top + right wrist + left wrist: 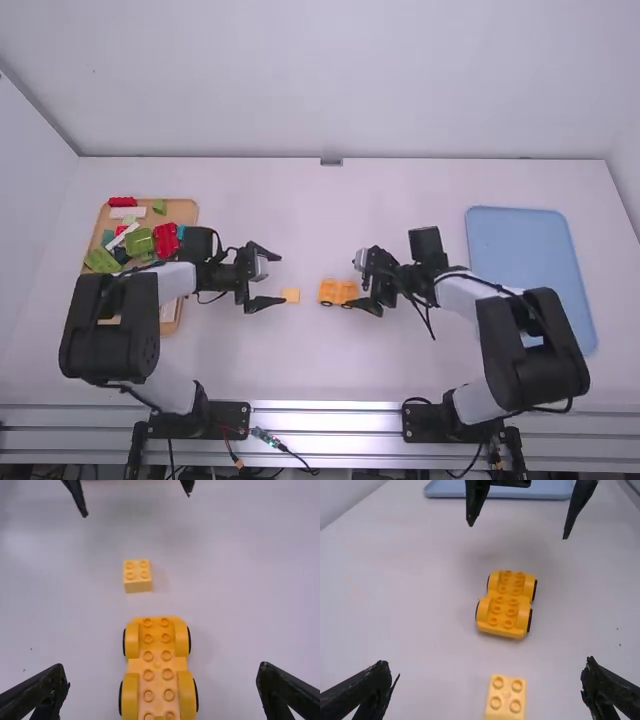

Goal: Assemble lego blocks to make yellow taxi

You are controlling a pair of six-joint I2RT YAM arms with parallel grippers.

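White table [280,350]: two trays at opposite sides, two yellow parts between.

Tan tray [184,208], rounded corners, flat on the left side of the table; blue tray [515,245], larger, also flat and round-cornered, on the right side. Mid-table: yellow wheeled base [157,662], upright on its wheels, dark wheel faces outward, two lengthwise rows of studs facing up, long axis running left-right across the table. Yellow block [137,577], four studs up in a two-by-two, just off the base's left end, not touching, a lighter yellow than the base. Both parts well apart from either tray. A few tiny dark specks [31,649] on the surface near the base.
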